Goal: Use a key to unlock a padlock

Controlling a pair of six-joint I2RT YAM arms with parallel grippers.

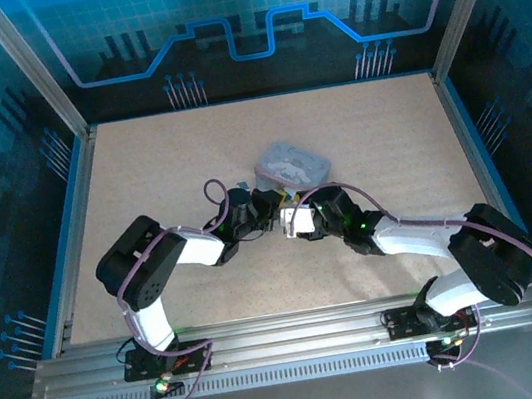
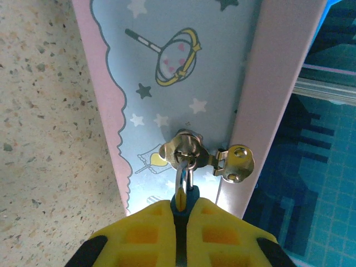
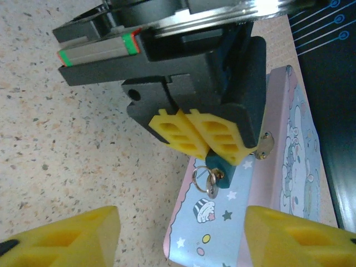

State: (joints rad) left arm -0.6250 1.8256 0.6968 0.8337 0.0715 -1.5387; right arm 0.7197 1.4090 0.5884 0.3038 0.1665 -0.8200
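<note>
The padlock (image 2: 192,194) is a small blue block, and my left gripper (image 2: 182,217) is shut on it with its yellow pads. Its silver shackle runs through the metal hasp (image 2: 186,150) on the pastel tin box (image 2: 167,83). In the right wrist view the padlock (image 3: 222,166) pokes out below the left gripper (image 3: 214,149). The small silver key (image 3: 212,188) sits in the padlock's end, on a wire ring. My right gripper (image 3: 181,236) stands open a short way off, one finger on each side of the box end, touching nothing.
The tin box (image 1: 291,163) lies mid-table, just beyond both grippers. Speckled beige tabletop (image 1: 141,179) spreads to the left and front. Blue walls and an aluminium frame (image 1: 72,190) enclose the table.
</note>
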